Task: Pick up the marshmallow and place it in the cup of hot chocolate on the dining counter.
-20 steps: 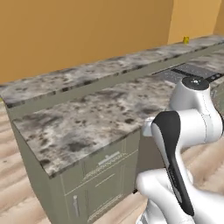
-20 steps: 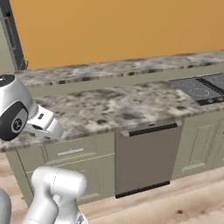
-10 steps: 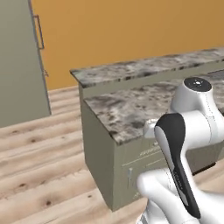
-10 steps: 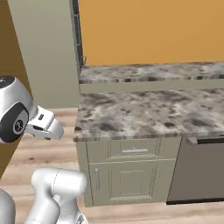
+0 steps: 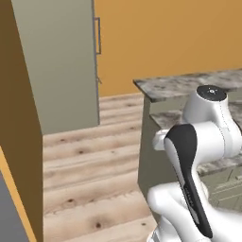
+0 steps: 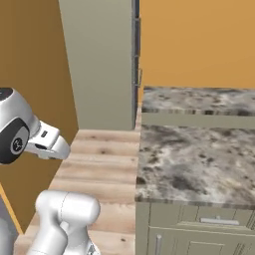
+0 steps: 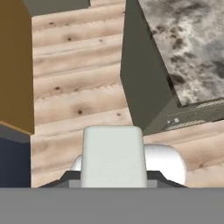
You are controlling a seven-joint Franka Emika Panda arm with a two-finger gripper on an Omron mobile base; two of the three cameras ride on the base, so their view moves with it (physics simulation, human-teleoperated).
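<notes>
In the hand view a white, soft-looking block, the marshmallow (image 7: 113,155), sits upright between my gripper's (image 7: 113,183) dark fingers, and the gripper is shut on it. The hand looks down over wooden floor and the end of a grey-brown speckled stone counter (image 7: 188,48). The same counter end appears at right in the left base view (image 5: 189,85) and in the right base view (image 6: 194,164). I cannot tell whether this is the dining counter. The cup of hot chocolate is out of view.
A tall grey-green cabinet (image 5: 61,61) (image 6: 97,60) stands ahead against the orange wall. A brown panel (image 5: 16,123) (image 6: 30,74) rises close on the left. Light wooden floor (image 5: 90,160) lies between it and the counter. Drawers (image 6: 214,221) front the counter.
The cameras have swung left: the counter slid to the right edge of both base views, and the tall cabinet, brown panel and open floor came into sight. The arm's pose looks unchanged.
</notes>
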